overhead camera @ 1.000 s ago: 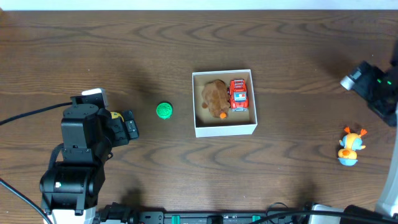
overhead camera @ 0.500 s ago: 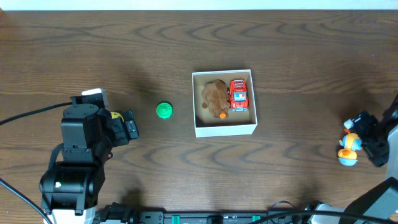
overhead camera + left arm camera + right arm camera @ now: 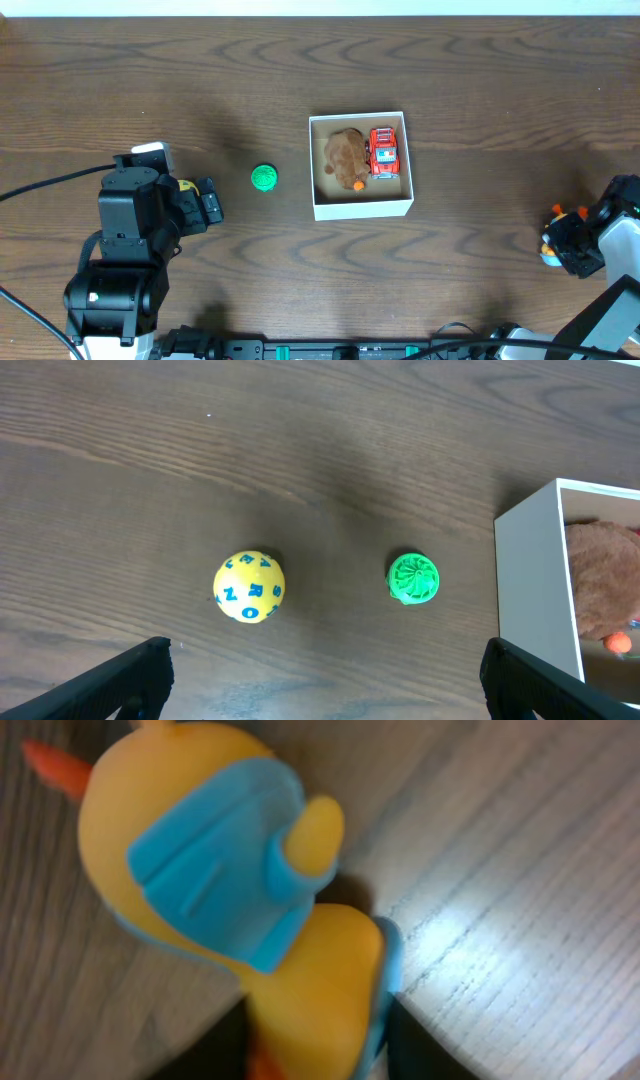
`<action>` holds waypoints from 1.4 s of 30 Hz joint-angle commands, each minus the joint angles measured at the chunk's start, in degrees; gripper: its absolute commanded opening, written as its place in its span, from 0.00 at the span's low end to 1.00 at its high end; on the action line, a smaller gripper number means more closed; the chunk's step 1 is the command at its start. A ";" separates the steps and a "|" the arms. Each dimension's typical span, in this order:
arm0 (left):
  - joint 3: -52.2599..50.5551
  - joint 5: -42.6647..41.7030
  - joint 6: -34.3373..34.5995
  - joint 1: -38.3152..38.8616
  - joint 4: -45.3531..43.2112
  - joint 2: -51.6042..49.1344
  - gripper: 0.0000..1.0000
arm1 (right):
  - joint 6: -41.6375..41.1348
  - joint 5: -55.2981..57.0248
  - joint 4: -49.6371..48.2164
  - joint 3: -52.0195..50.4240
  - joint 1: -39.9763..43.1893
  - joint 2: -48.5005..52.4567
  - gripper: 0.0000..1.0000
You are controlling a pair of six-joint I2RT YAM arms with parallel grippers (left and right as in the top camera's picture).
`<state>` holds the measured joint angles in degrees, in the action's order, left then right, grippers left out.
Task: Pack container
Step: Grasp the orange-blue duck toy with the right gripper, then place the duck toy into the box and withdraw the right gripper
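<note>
Yellow-and-blue plastic duck toy (image 3: 250,920) fills right tool (image 3: 568,245) view; grip state we cannot tell. Centre on body before closing, lifting.

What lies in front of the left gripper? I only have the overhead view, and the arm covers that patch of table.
Observer: The left wrist view shows a yellow ball with blue characters, lying apart from the green toy.
Operator: Is that gripper open?
Observer: Yes. The left gripper is open, its fingertips at the frame's two bottom corners.
Operator: And the toy at the far right?
Observer: The right wrist view shows it close up: a yellow duck toy with a blue patch.
</note>
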<state>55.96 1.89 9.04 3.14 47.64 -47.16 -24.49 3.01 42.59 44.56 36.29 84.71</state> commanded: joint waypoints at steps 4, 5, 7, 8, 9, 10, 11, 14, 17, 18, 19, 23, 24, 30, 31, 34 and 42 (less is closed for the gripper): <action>1.01 0.22 0.24 -0.22 0.13 0.04 0.98 | -0.24 -3.13 0.33 -0.13 0.39 -0.39 0.01; 1.01 0.20 0.24 -0.22 0.13 0.04 0.98 | -0.15 -4.66 0.74 0.20 0.39 -0.46 0.01; 1.01 0.20 0.24 -0.22 0.13 0.04 0.98 | 0.92 -8.81 1.20 1.18 0.11 -0.76 0.01; 1.01 0.22 0.24 -0.22 0.13 0.04 0.98 | 1.86 -11.41 1.20 1.92 -0.31 -1.07 0.01; 1.01 0.22 0.24 -0.22 0.13 0.04 0.98 | 2.47 -14.14 1.66 2.95 -0.94 -1.55 0.01; 1.01 0.22 0.24 -0.22 0.11 0.04 0.98 | 2.97 -16.22 2.32 4.17 -1.68 -2.10 0.01; 1.01 0.22 0.24 -0.22 0.11 0.04 0.98 | 3.72 -18.14 3.17 5.84 -2.84 -2.93 0.01; 1.01 0.22 0.24 -0.22 0.11 0.04 0.98 | 5.49 -22.12 6.12 11.82 -8.09 -6.32 0.01; 1.01 0.22 0.24 -0.22 0.11 0.04 0.98 | 6.40 -22.95 7.80 18.10 -16.11 -10.21 0.01; 1.01 0.22 0.24 -0.22 0.11 0.04 0.98 | 6.86 -22.91 7.78 20.20 -19.78 -11.56 0.01; 1.01 0.22 0.24 -0.22 0.11 0.04 0.98 | 6.97 -22.62 7.67 22.10 -23.61 -12.72 0.01; 1.01 0.22 0.24 -0.22 0.11 0.04 0.98 | 6.91 -18.12 5.25 27.15 -39.58 -14.86 0.01; 1.01 0.22 0.24 -0.22 0.13 0.04 0.98 | 6.73 -16.46 4.09 27.54 -43.71 -14.86 0.01; 1.01 0.22 0.24 -0.22 0.13 0.04 0.98 | 2.64 -6.67 -1.09 27.47 -63.04 -10.45 0.01; 1.01 0.22 0.24 -0.22 0.13 0.04 0.98 | 1.77 -5.70 -1.51 27.47 -64.63 -9.40 0.01; 1.01 0.22 0.24 -0.22 0.13 0.04 0.98 | -1.31 -4.46 -4.02 27.47 -69.66 -3.76 0.01; 1.01 0.22 0.24 -0.22 0.28 0.04 0.98 | -7.85 -4.33 -14.05 27.47 -72.46 8.98 0.01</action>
<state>55.96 1.87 9.04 3.14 47.70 -47.16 -27.94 -2.94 30.37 71.92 -35.75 91.37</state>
